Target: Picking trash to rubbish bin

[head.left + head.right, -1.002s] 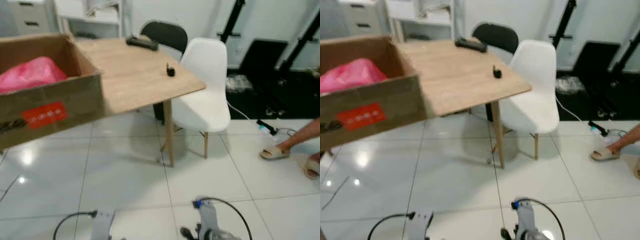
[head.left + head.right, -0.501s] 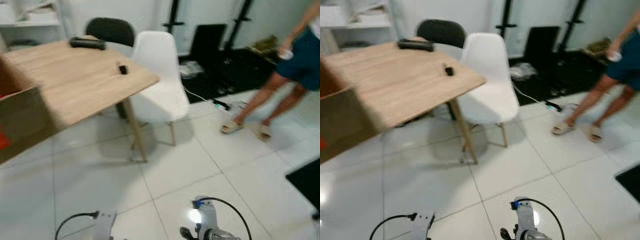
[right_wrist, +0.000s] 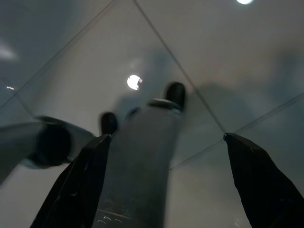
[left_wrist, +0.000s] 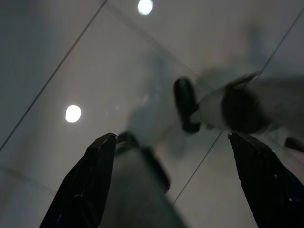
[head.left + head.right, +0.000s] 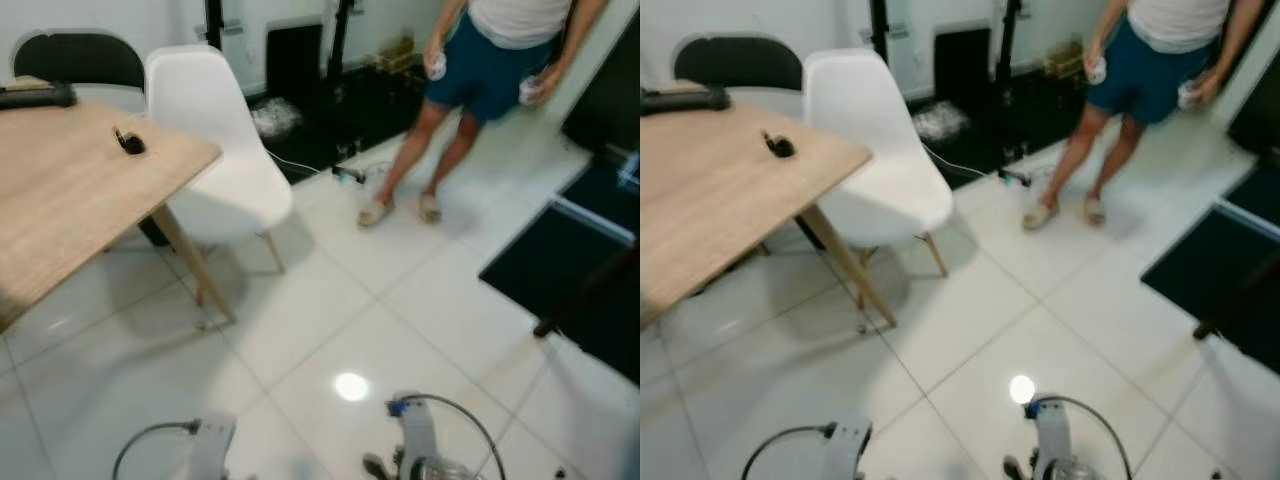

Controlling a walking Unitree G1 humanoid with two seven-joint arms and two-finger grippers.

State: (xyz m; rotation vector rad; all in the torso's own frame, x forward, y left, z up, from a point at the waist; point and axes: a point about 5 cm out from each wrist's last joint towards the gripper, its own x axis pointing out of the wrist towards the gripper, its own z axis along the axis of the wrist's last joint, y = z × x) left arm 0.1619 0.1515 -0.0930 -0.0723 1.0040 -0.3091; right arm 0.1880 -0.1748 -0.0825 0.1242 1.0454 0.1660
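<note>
Standing ahead of you, a person [image 5: 500,60] holds a crumpled white thing [image 5: 435,66] in each hand; both your grippers, left gripper [image 4: 173,180] and right gripper [image 3: 166,183], hang spread wide over the tiled floor [image 5: 330,330].

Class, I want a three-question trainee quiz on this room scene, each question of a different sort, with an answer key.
1. True or false: the white chair stands beside the wooden table.
2. Multiple choice: the person stands on (a) a black mat, (b) white floor tiles, (c) the table.
3. Fill in: both the left end effector and the right end effector hang with fingers ____ above the floor.

Key: 1 true; 2 b; 3 open.
</note>
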